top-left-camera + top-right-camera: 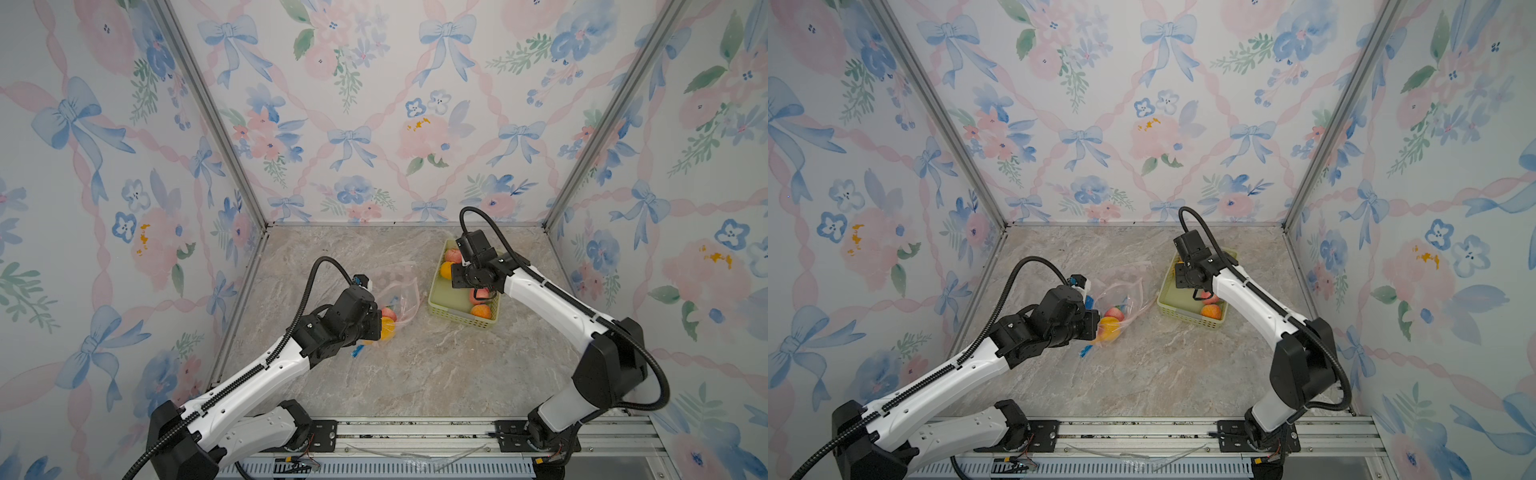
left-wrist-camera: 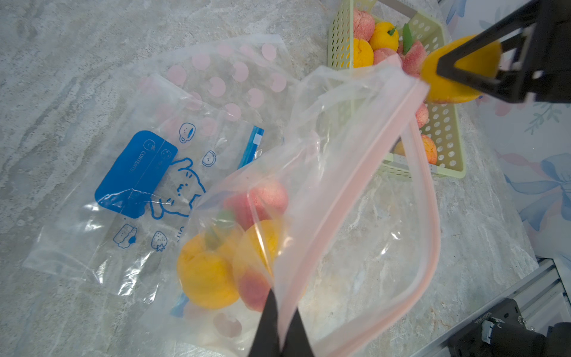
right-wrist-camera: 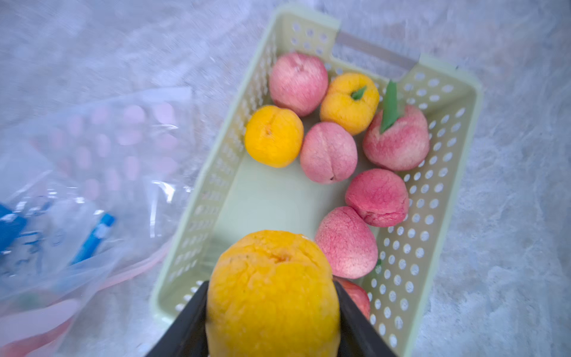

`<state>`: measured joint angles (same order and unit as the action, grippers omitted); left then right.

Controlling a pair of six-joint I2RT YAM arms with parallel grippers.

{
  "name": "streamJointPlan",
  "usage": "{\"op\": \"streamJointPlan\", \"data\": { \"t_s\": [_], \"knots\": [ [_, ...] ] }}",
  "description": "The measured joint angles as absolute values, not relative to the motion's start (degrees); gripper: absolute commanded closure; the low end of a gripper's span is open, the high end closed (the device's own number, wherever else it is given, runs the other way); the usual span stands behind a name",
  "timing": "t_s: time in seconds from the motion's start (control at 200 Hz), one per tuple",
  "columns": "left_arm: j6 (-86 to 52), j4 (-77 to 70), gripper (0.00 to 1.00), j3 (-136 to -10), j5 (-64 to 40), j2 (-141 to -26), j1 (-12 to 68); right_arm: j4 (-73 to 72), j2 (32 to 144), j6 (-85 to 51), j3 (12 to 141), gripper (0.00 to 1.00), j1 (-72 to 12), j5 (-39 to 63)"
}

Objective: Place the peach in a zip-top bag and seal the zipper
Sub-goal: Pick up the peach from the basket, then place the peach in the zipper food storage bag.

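the word "contents" is showing on the blue label of the flat clear plastic bag (image 2: 136, 173); its smaller print is blurring out. the right gripper (image 3: 271, 282), arm bending down over the pale green perforated basket (image 3: 438, 133), is clasping what looks like a yellow-orange peach (image 3: 273, 309) and partly hiding fruit beneath. the left gripper (image 2: 282, 301), reaching low, is pinching the rim of the pink-zippered clear zip-top bag (image 2: 324, 170).

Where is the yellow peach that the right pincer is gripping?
In the right wrist view the yellow peach sits clamped in the right pincer, over the green basket on the robot's right, close to pink peaches.
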<state>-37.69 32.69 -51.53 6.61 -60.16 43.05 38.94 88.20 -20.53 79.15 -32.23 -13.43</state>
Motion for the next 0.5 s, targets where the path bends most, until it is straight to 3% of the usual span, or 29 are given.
{"op": "streamJointPlan", "data": {
  "t_s": [0.24,0.5],
  "knots": [
    [-37.7,32.3,1.00,-51.5,6.6,-60.2,42.6,31.4,74.9,-24.1,74.4,0.59,-47.9,-12.2],
    [-37.7,32.2,1.00,-51.4,6.0,-60.2,42.5,23.3,79.7,-27.0,71.2,0.59,-57.1,-12.2]
  ]
}}
